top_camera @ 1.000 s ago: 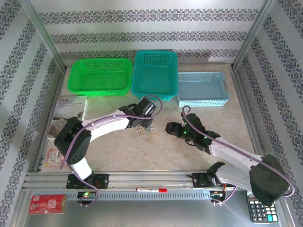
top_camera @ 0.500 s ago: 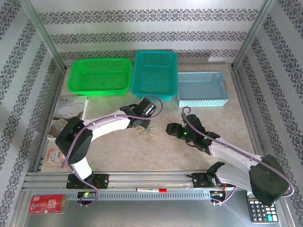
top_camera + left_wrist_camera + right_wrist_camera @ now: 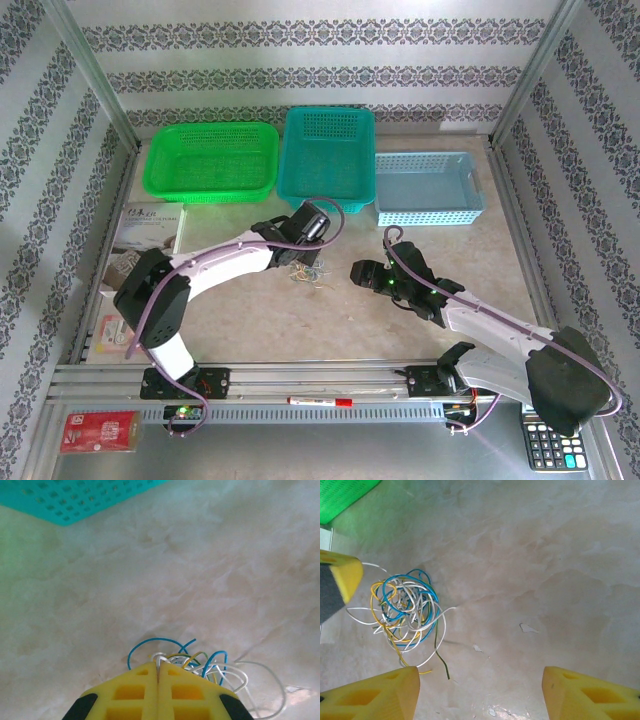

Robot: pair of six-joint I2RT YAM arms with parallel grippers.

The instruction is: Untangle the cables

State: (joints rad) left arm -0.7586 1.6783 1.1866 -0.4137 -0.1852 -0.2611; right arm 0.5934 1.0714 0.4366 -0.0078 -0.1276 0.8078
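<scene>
The right wrist view showed the cables (image 3: 407,611) as a loose knot of white, blue and yellow strands on the marbled desk (image 3: 545,555); from above they were a mere tuft between the two arms, near the teal basket (image 3: 328,152). The left pincer (image 3: 158,666) was clenched, its yellow pads pressed flat together with a white strand caught at the seam, the bundle curling out just past its tips; the right pincer (image 3: 480,695) stood released, spread wide, the knot ahead and to its left, untouched. Print on the booklet (image 3: 150,225) was too small to read.
</scene>
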